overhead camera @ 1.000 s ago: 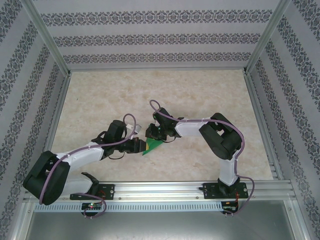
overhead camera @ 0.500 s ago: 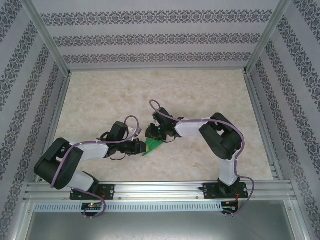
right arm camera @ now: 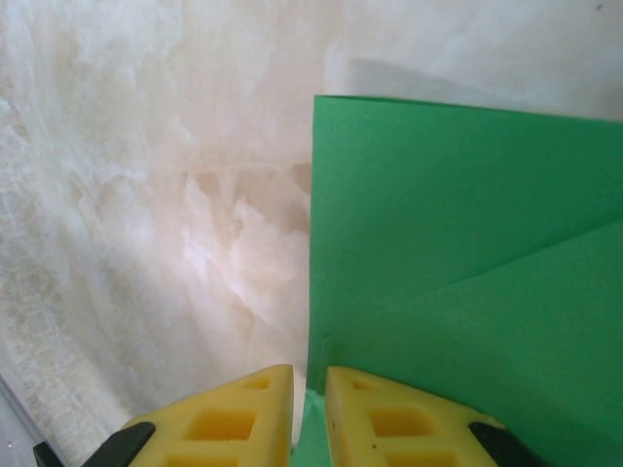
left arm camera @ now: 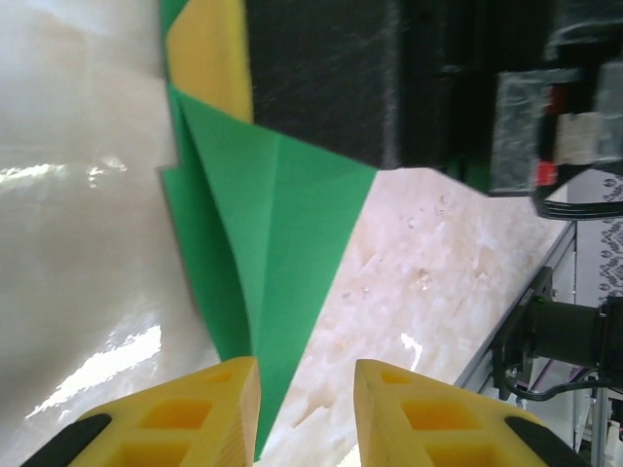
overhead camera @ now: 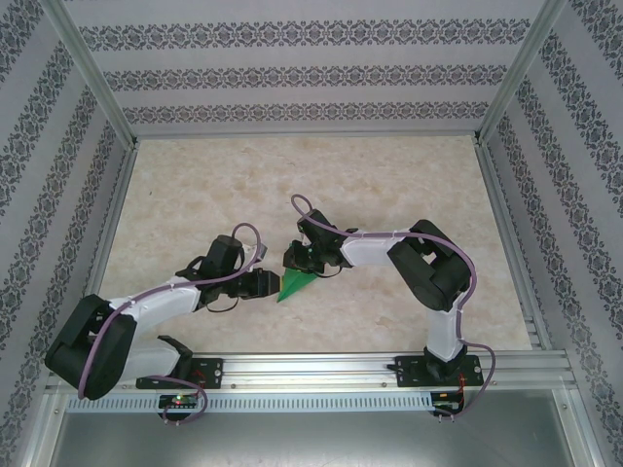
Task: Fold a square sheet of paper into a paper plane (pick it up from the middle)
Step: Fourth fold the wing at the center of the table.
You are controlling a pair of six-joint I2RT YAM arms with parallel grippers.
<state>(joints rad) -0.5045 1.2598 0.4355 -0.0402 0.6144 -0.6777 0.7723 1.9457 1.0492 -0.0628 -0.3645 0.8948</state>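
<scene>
Right gripper (right arm camera: 309, 381) holds down paper plane (right arm camera: 467, 243) (creased)

We reach our left arm (overhead camera: 156, 300) and right arm (overhead camera: 375, 248) inward, forearms low, wrists facing each other. Our left gripper (left arm camera: 307, 368) has its yellow fingers (left arm camera: 195, 418) parted, with a clear gap between the tips. Our right gripper (right arm camera: 309, 375) has its fingers (right arm camera: 389, 423) nearly together, holding down an edge of the paper plane (right arm camera: 467, 243).
</scene>
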